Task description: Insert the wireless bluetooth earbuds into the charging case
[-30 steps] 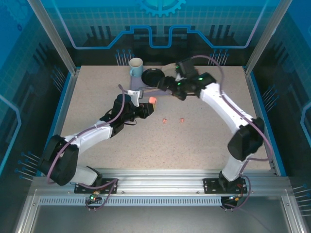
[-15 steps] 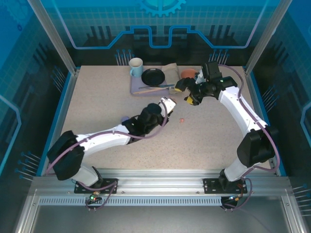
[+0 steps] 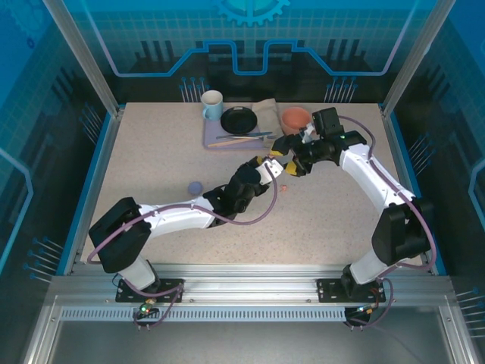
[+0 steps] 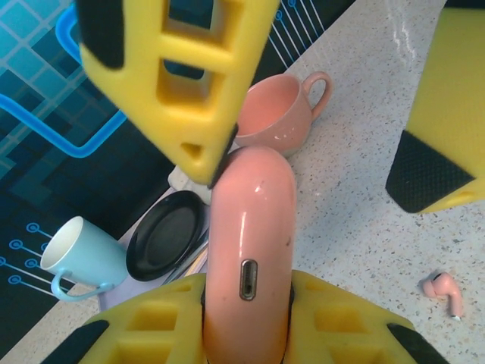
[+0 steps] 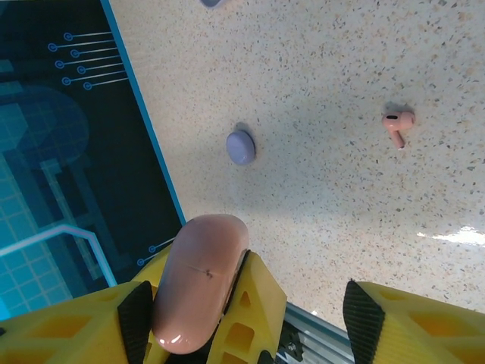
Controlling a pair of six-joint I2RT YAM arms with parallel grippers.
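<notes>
My left gripper (image 3: 267,164) (image 4: 246,322) is shut on a salmon-pink charging case (image 4: 248,243) (image 5: 198,277), which stands up between its yellow fingers with the charging port facing the camera. My right gripper (image 3: 291,164) (image 5: 246,317) is open around the far end of that case. One of its pads (image 5: 136,318) rests against the case and the other stands well apart. One pink earbud (image 3: 283,186) (image 4: 445,290) (image 5: 398,125) lies on the table just beside both grippers. A closed lilac case (image 3: 195,186) (image 5: 241,146) lies to the left, apart from both.
At the back stand a pink cup (image 3: 295,117) (image 4: 273,114), a black plate (image 3: 239,119) (image 4: 163,235) and a light blue mug (image 3: 212,105) (image 4: 79,254), on and around a lilac mat (image 3: 218,141). The table's left edge (image 5: 144,121) runs well away from the lilac case.
My left arm has moved a little to the right, carrying the pink case. The right gripper has come down and to the front and right to meet it, and both now sit at the case.
</notes>
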